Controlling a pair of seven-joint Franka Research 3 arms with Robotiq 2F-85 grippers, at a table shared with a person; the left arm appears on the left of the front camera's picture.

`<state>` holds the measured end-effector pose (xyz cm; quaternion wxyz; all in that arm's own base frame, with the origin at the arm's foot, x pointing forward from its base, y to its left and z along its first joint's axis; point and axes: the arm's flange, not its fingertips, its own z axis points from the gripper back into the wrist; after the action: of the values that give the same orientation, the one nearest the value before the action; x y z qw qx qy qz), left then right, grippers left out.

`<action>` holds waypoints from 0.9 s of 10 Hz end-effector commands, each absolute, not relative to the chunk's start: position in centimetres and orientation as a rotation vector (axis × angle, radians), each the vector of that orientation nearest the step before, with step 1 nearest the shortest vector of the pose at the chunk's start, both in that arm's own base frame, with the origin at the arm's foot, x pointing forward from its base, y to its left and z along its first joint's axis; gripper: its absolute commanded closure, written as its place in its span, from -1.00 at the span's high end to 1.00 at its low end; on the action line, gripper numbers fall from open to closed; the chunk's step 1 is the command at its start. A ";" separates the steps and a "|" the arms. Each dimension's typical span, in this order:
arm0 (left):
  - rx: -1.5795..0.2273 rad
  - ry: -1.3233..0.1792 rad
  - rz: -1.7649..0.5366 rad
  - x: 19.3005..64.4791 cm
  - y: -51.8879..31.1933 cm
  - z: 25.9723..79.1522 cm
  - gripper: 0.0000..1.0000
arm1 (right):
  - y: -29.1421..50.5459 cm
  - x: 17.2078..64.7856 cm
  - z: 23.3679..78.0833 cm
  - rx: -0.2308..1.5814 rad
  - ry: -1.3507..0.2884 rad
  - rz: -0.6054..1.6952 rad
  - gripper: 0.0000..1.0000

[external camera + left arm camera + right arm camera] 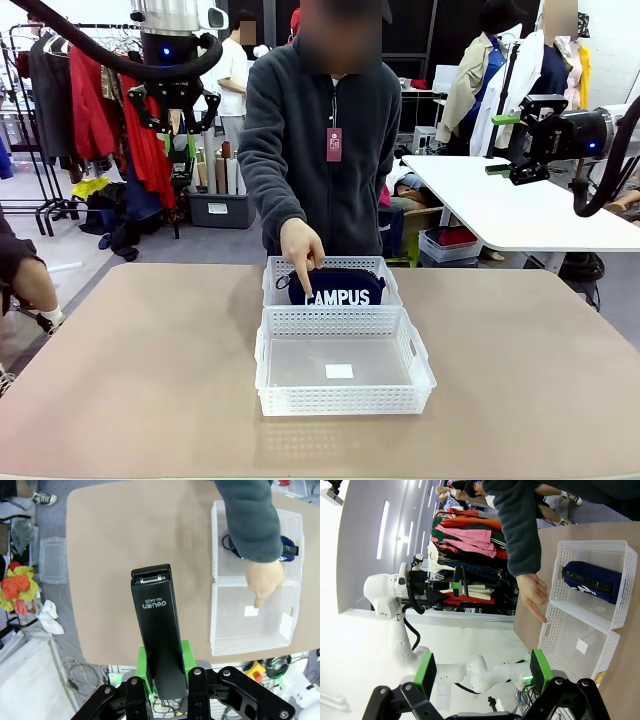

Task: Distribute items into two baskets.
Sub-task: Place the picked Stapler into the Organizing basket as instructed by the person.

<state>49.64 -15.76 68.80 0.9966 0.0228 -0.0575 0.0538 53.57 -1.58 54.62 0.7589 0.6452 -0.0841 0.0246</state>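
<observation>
While left tool (162, 667) clamps one stapler (156, 625) and right tool (482, 672) gapes, two baskets (340, 402) hold apparently one pouch (345, 290).

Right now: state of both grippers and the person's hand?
Left gripper: shut on the stapler.
Right gripper: open, empty.
Person's hand: pointing, holding nothing.

Robot lab, clothes rack (95, 110), white table (520, 215)
</observation>
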 end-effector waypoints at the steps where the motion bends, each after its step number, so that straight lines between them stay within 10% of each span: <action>1: 0.048 -0.119 0.113 49.4 -15.6 69.0 -1.00 | -1.6 53.5 54.8 1.406 -0.186 0.053 1.00; 9: 0.035 -0.017 -0.188 49.2 -17.1 68.7 -1.00 | -1.6 53.5 54.8 1.406 -0.186 0.053 1.00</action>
<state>49.33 -16.77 68.12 0.9990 0.0227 -0.0325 -0.0184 53.57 -1.58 54.63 0.7590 0.6452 -0.0841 0.0246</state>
